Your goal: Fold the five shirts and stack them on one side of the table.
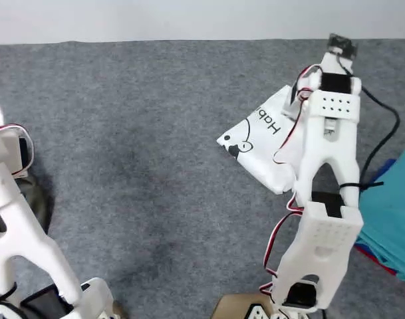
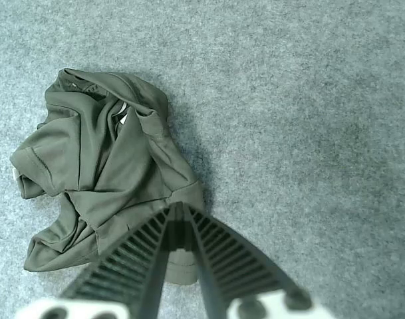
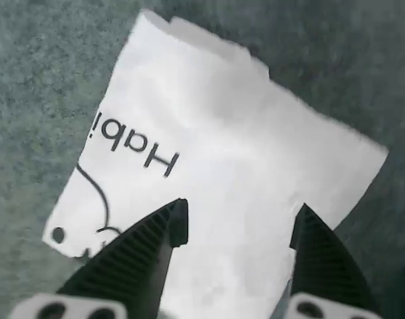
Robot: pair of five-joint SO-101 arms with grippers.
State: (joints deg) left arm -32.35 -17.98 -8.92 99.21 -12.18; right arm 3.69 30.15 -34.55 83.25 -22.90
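Observation:
A crumpled olive-green shirt [image 2: 102, 166] lies on the grey carpeted table [image 2: 308, 100]. My left gripper [image 2: 179, 216] hangs shut well above that shirt's near edge, with no cloth visibly pinched. A folded white shirt [image 3: 222, 146] with black print lies under my right gripper [image 3: 242, 219], which is open with one finger on either side above the cloth. In the high view the white shirt [image 1: 265, 143] sits at the right, partly covered by the right arm [image 1: 328, 113]. The left arm [image 1: 16, 219] stands at the left edge, and a sliver of the dark shirt [image 1: 36, 196] shows beside it.
A stack of folded blue cloth [image 1: 395, 212] with a red layer underneath lies at the table's right edge, beside the right arm. The wide grey middle of the table [image 1: 142, 146] is bare carpet. A white wall runs along the far edge.

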